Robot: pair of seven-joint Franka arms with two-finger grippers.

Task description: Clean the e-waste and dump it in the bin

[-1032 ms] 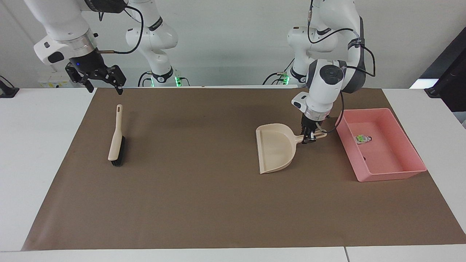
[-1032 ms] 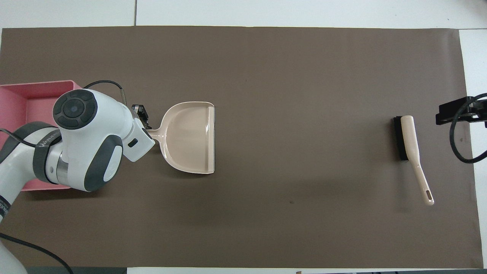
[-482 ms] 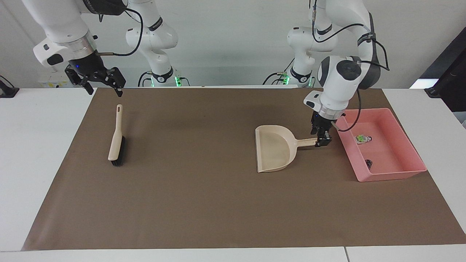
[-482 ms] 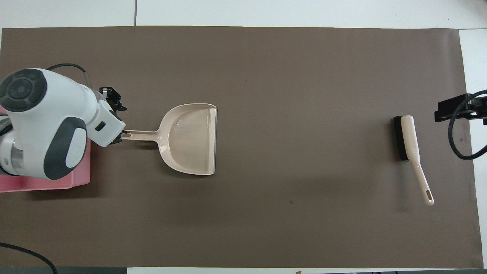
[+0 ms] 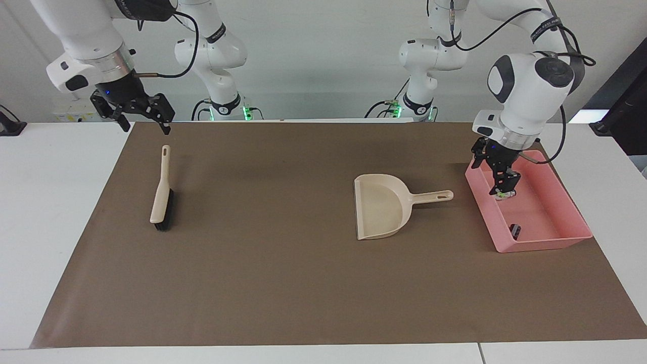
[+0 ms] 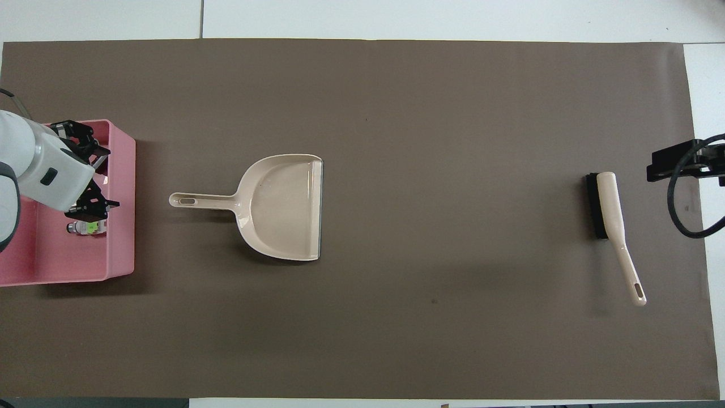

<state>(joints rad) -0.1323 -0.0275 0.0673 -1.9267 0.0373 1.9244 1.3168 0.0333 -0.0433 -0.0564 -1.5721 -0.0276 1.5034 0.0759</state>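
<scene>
The left gripper [image 5: 498, 174] hangs over the bin [image 5: 551, 243], jaws apart, holding nothing. In the bin lie a white-grey bit [image 5: 504, 193] with a green mark, partly hidden by the gripper's lower finger, and a black bit [image 5: 515, 230] farther from the robots. The dustpan [image 5: 380, 206] lies flat on the brown mat [image 5: 283, 283] beside the bin, handle toward it. The brush [image 5: 162, 192] lies near the right arm's end. The right gripper [image 5: 140, 115] waits, open, over the mat's edge by the brush handle

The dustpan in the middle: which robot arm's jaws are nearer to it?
The left. The left gripper hangs over the pink bin beside the dustpan; the right gripper waits above the mat's edge by the brush.
</scene>
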